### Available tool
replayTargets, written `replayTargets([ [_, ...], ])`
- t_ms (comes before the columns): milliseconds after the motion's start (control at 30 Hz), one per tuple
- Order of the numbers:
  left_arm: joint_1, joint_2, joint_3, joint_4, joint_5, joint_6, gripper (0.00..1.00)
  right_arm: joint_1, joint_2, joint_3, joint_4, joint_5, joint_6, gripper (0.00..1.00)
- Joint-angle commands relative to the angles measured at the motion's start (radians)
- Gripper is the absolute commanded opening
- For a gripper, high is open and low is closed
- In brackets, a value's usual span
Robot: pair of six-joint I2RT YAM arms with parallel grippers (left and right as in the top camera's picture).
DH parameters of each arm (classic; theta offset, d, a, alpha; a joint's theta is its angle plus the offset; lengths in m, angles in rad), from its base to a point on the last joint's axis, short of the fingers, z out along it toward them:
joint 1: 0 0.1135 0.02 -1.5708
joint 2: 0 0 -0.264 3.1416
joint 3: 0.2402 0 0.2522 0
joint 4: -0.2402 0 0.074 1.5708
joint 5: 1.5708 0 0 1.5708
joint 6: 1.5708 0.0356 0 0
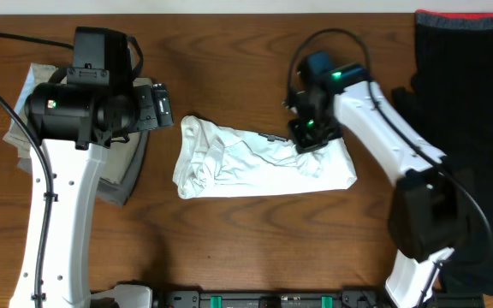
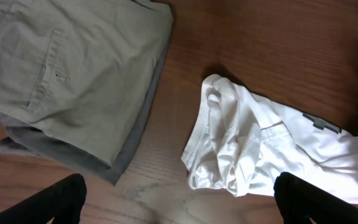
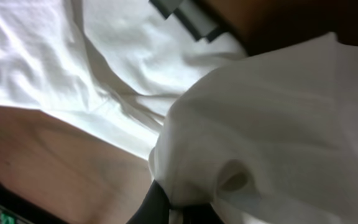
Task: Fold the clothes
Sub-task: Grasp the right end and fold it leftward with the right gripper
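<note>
The white T-shirt (image 1: 259,162) lies bunched in a long strip across the middle of the table, its grey neck label (image 1: 274,137) facing up. It also shows in the left wrist view (image 2: 253,149) and the right wrist view (image 3: 104,68). My right gripper (image 1: 308,141) sits on the shirt's right part, shut on a fold of white cloth (image 3: 191,208). My left gripper (image 2: 179,199) is open and empty, hovering over bare wood between the trousers and the shirt's left end.
Folded khaki-olive trousers (image 1: 122,167) lie at the left under my left arm, seen also in the left wrist view (image 2: 73,74). A black garment with a red edge band (image 1: 469,94) covers the table's right side.
</note>
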Motion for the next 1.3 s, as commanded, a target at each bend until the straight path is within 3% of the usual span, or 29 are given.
replayTargets([
  [0, 0.008, 0.0, 0.011, 0.001, -0.005, -0.012, 0.98, 0.048, 0.058, 0.01, 0.005, -0.013, 0.06, 0.04],
  [67, 0.008, 0.0, 0.011, 0.002, -0.005, -0.012, 0.98, 0.065, 0.068, 0.01, 0.006, -0.029, 0.075, 0.05],
  [133, 0.008, 0.0, 0.011, 0.002, -0.005, -0.012, 0.98, 0.078, 0.064, 0.011, 0.014, -0.045, 0.074, 0.13],
  [300, 0.008, 0.0, 0.011, 0.002, -0.005, -0.012, 0.98, 0.079, 0.036, 0.011, 0.043, -0.192, 0.029, 0.22],
  [500, 0.008, 0.0, 0.011, 0.002, -0.005, -0.011, 0.98, 0.035, 0.003, 0.012, 0.045, -0.204, 0.015, 0.25],
  [800, 0.008, 0.0, 0.011, 0.002, -0.005, 0.007, 0.98, -0.119, -0.001, 0.011, -0.034, -0.084, -0.027, 0.17],
  [900, 0.008, 0.0, 0.011, 0.003, -0.005, 0.008, 0.98, -0.162, -0.001, -0.014, -0.047, -0.019, -0.022, 0.1],
  [1267, 0.008, 0.0, 0.011, 0.001, -0.005, 0.01, 0.98, -0.165, -0.001, -0.352, 0.069, -0.046, 0.055, 0.12],
])
